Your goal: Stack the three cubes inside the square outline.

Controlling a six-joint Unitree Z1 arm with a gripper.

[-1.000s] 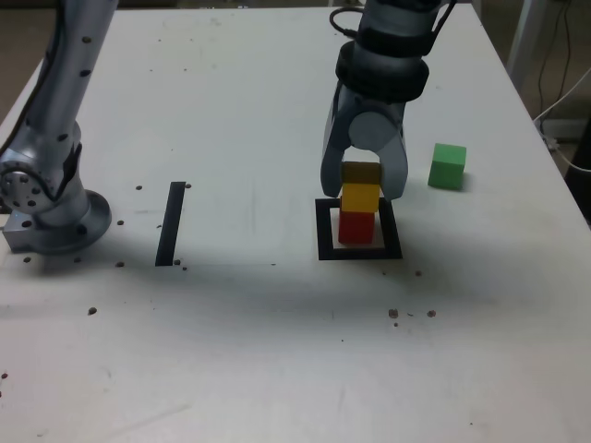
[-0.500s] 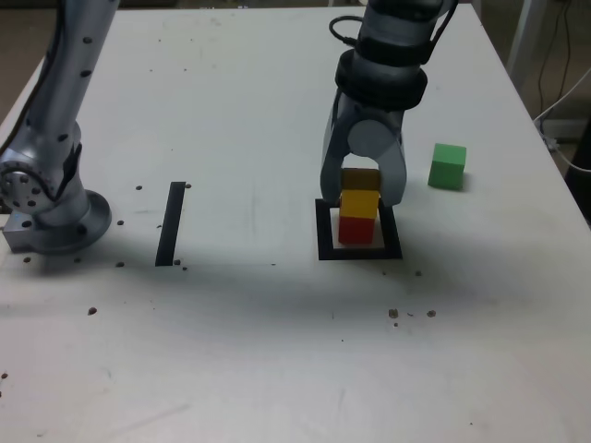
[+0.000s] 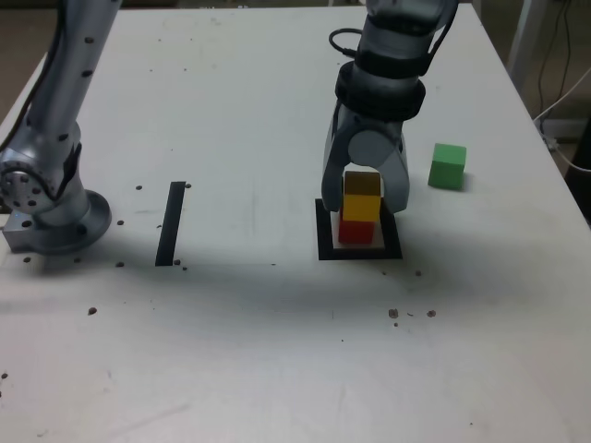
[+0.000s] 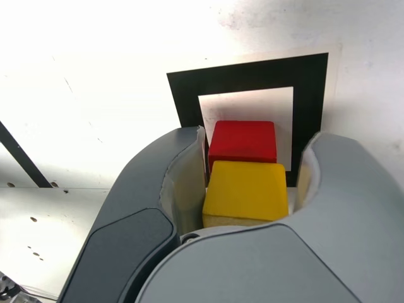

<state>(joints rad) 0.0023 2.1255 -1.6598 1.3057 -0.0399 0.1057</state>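
White table (image 3: 259, 351), green cube (image 3: 447, 166) – exterior view only, pincer (image 4: 249, 183) straddling yellow cube (image 4: 246, 192)

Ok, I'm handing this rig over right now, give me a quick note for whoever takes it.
Hand: straddling the yellow cube; jaws look slightly parted, grip uncertain.
Yellow cube sits on the red cube inside the square outline.
Green cube stands alone on the table, to the exterior view's right of the outline.
Done: two cubes stacked.
Left: back the hand off, fetch green, place it on top.
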